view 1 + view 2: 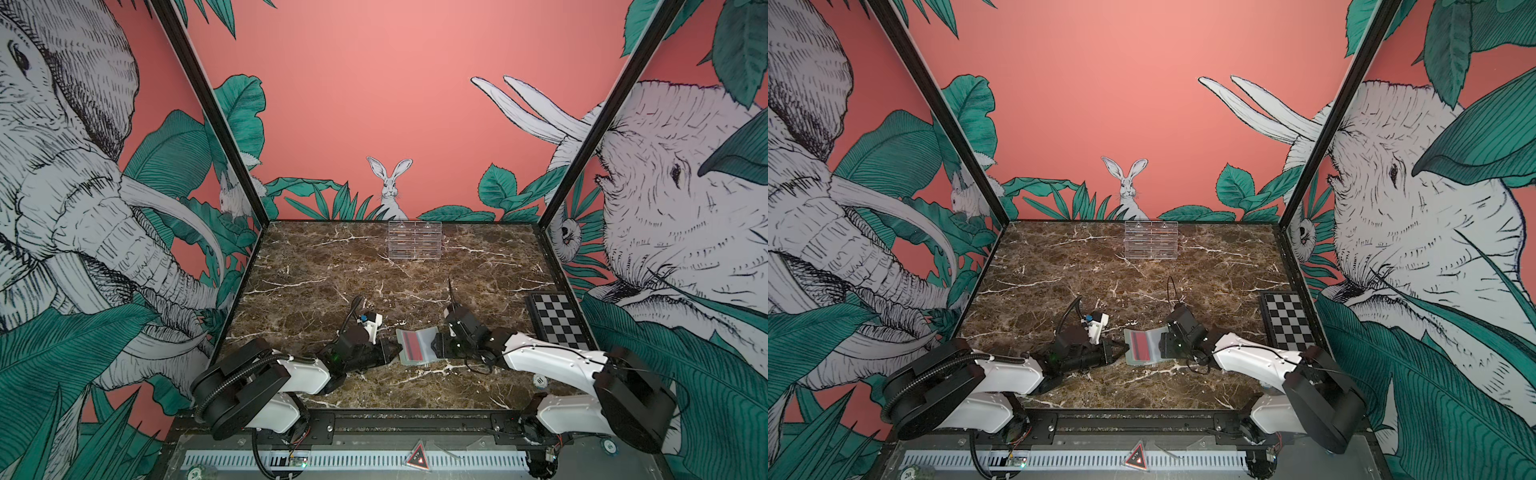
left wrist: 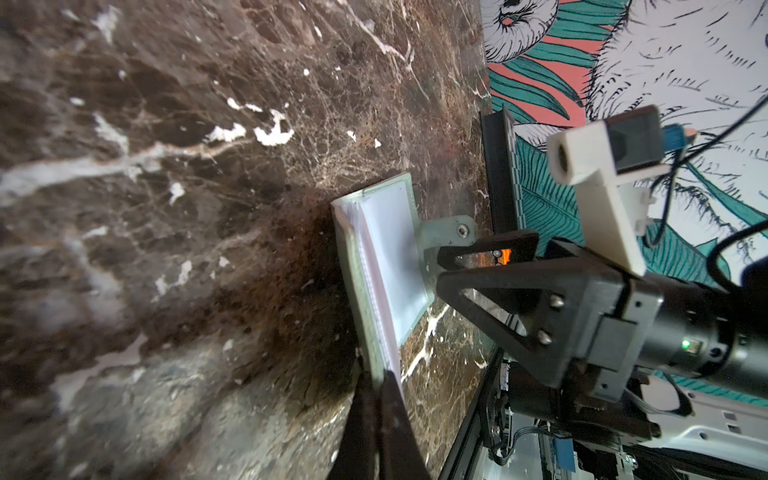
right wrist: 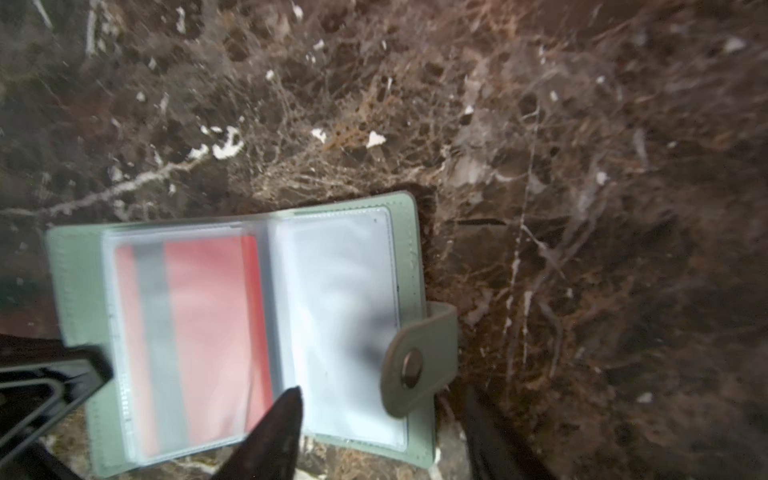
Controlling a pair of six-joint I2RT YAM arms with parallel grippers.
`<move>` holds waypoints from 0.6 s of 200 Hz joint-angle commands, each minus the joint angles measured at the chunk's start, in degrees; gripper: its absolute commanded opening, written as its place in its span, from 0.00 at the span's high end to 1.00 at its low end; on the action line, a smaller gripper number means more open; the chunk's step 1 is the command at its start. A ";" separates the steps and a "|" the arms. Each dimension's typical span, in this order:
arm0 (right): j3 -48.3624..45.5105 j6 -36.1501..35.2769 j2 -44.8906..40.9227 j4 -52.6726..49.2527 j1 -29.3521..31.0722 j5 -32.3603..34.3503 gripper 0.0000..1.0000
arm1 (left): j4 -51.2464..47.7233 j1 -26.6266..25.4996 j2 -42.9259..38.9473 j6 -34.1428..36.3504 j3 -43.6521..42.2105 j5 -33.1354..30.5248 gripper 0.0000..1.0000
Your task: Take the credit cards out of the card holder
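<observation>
Right pincer [image 3: 382,411], spread, hovers over the open card holder [image 3: 79,291], lower centre in both top views; left pincer [image 2: 376,390] pinches its cover edge. Red credit card [image 3: 208,324] sits sleeved: probably light, stiff, slick, so grip its edge at the sleeve mouth.

We see a brown marble bench [image 1: 332,266] walled by a pink jungle mural [image 1: 374,104]. At its far edge, near the middle, a clear tiered stand [image 1: 414,240] stands upright. A black-and-white checkered board [image 1: 559,318] lies flat along the right side. A round chip [image 1: 539,379] sits nearer the front.
</observation>
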 commanded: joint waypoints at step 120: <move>18.43 -0.77 8.42 -13.45 10.17 4.68 0.05 | -2.74 -0.60 -2.34 1.52 1.13 -1.15 1.00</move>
